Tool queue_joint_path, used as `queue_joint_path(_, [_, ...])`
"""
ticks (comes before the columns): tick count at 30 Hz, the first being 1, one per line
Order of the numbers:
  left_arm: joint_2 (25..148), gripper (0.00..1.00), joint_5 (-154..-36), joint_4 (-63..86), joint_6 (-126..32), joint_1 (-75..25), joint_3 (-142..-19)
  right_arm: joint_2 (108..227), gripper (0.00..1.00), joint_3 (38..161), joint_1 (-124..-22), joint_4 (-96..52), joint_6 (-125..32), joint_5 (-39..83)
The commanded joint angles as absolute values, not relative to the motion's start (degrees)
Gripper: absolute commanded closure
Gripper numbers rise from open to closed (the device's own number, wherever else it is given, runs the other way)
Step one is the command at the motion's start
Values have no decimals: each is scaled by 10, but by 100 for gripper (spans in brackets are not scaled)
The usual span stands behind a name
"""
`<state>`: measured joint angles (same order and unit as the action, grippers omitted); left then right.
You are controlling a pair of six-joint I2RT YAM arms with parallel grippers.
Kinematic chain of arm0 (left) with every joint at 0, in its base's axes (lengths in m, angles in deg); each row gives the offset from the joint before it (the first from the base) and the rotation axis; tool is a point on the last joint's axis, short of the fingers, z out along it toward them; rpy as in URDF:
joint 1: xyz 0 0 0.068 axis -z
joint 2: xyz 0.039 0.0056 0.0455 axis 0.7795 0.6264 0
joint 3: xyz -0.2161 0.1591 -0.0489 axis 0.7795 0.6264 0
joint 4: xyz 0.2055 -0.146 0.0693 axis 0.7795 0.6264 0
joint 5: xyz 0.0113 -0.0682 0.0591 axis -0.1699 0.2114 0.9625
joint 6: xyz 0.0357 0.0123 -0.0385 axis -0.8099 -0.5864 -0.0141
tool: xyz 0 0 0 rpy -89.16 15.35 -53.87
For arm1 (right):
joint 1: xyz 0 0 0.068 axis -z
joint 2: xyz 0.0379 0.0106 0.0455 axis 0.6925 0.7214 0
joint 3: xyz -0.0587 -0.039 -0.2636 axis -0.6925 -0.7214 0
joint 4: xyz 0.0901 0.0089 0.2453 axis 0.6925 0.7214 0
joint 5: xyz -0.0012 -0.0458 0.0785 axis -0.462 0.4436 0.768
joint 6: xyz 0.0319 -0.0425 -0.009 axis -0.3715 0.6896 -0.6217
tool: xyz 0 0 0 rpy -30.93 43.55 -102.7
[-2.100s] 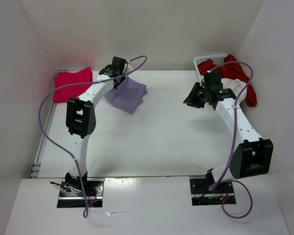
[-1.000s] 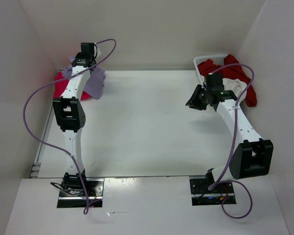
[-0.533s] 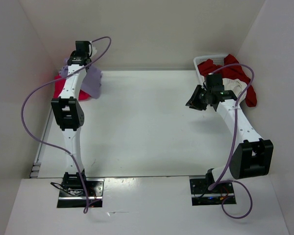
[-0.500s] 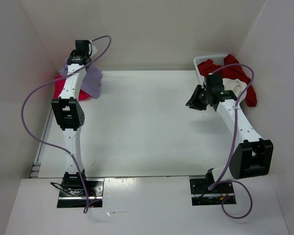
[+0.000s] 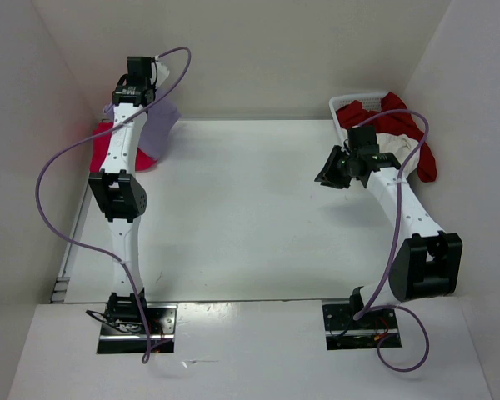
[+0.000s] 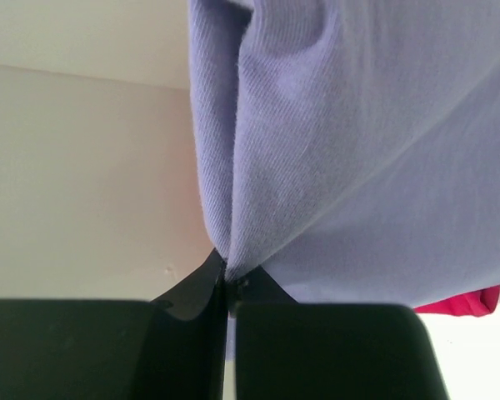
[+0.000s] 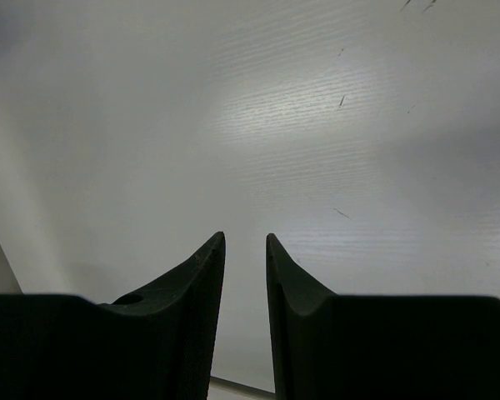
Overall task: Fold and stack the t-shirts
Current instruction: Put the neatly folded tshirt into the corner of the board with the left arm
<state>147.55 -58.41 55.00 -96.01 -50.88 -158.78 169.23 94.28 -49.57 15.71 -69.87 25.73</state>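
My left gripper (image 5: pixel 139 69) is raised at the far left corner, shut on a pinch of the lavender shirt (image 5: pixel 158 127), which hangs down from it. Up close, the lavender shirt (image 6: pixel 358 142) fills the left wrist view above the shut left gripper (image 6: pixel 227 282). Under it lies the folded magenta-pink shirt (image 5: pixel 107 143), a strip of which (image 6: pixel 467 302) shows at the lower right. The dark red shirt (image 5: pixel 408 133) and the cream white shirt (image 5: pixel 392 143) are heaped at the basket. My right gripper (image 5: pixel 330 170) hovers open over bare table, its narrow gap (image 7: pixel 245 247) holding nothing.
A white lattice basket (image 5: pixel 358 100) stands at the far right corner against the wall. Walls close the table (image 5: pixel 250 217) in on the left, back and right. A purple cable loops off each arm.
The left arm carried the lavender shirt from the middle-left of the table to the far left corner, over the pink shirt, and has lifted it higher. The right arm barely moved.
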Motion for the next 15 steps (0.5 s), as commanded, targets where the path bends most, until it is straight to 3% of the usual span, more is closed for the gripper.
queue_joint_path(1, [1481, 100, -552, 535, -961, -506, -1606, 1693, 68, 962, -492, 157, -686, 261])
queue_joint_path(7, [1481, 100, -513, 501, -972, -525, -1548, 1682, 68, 956, -492, 162, -686, 261])
queue_joint_path(15, [1519, 100, -487, 490, -977, -544, -1560, 1682, 68, 956, -492, 167, -680, 261])
